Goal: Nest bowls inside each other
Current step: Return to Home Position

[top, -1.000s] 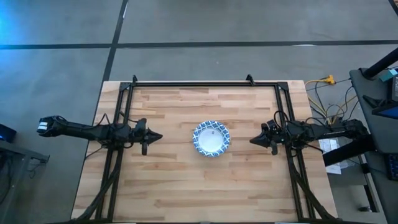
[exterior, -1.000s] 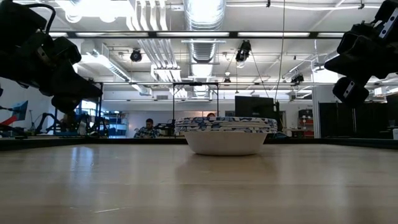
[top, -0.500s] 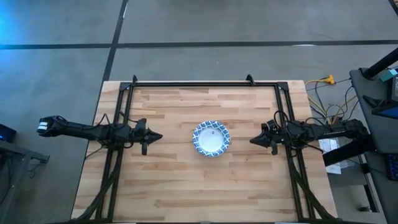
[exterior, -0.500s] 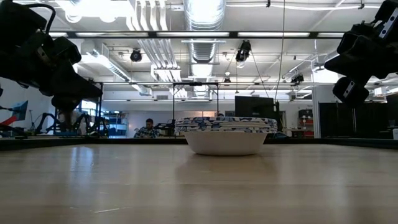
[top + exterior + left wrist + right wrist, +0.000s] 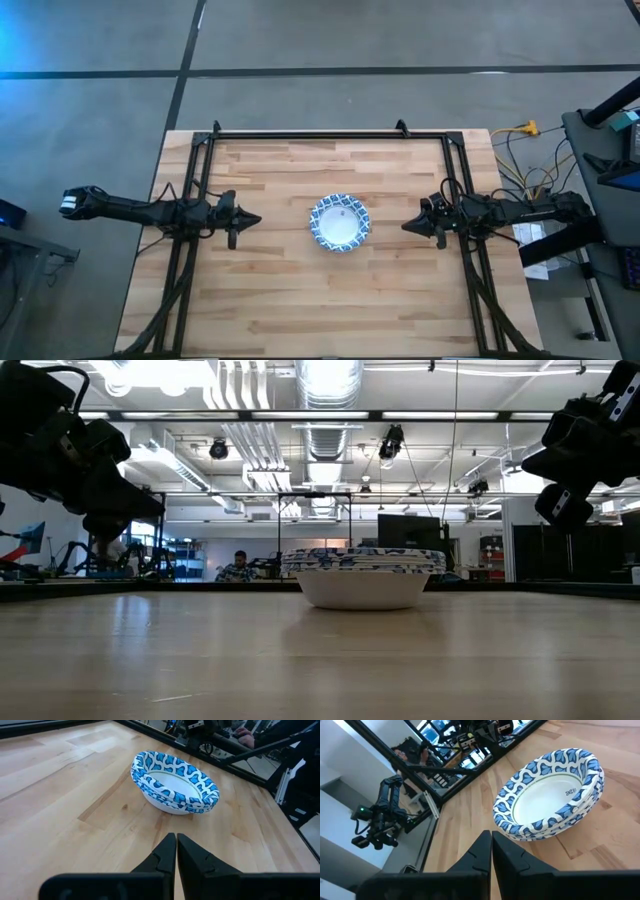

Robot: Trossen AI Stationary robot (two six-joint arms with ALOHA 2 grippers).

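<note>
The bowls (image 5: 340, 222) sit nested in one stack on their base at the middle of the table, white inside with blue-and-white patterned rims; the stack also shows in the low view (image 5: 362, 577), the left wrist view (image 5: 174, 782) and the right wrist view (image 5: 550, 795). My left gripper (image 5: 256, 219) hovers left of the stack, shut, apart from it. My right gripper (image 5: 406, 227) hovers right of the stack, shut, also apart from it. Both sit above the tabletop in the low view.
A black metal frame (image 5: 310, 133) runs along the table's far edge and down both sides under the arms. Cables and equipment (image 5: 590, 170) lie off the table's right side. Bare wood (image 5: 330, 300) lies near and far of the stack. A person (image 5: 238, 567) sits far behind.
</note>
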